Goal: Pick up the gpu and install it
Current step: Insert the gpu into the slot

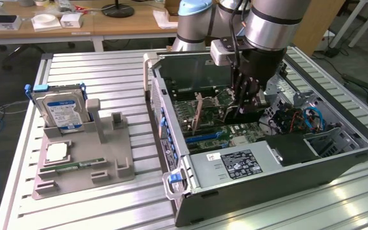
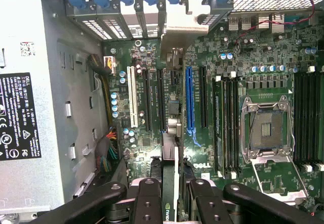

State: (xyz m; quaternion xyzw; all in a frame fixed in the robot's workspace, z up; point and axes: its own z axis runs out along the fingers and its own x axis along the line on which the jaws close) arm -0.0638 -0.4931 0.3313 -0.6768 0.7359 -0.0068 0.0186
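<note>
The gpu [image 1: 200, 113], a thin brownish card, stands on edge inside the open computer case [image 1: 337, 165], above the motherboard. My gripper [image 1: 240, 111] reaches down into the case and is shut on the card's end nearest the arm. In the wrist view the gpu [image 2: 175, 166] runs edge-on from between my black fingers [image 2: 149, 196] toward the case's rear slot openings. It sits over the motherboard between a black slot [image 2: 161, 100] and the blue slot [image 2: 190, 100]. I cannot tell whether the card's edge sits in a slot.
On the exterior view's left, a grey holder tray [image 1: 107, 167] carries a silver hard drive [image 1: 59, 110] with a blue label, a processor chip [image 1: 56, 152] and a green memory strip [image 1: 75, 165]. The case holds a power supply [image 1: 235, 163] and an empty processor socket [image 2: 267, 128].
</note>
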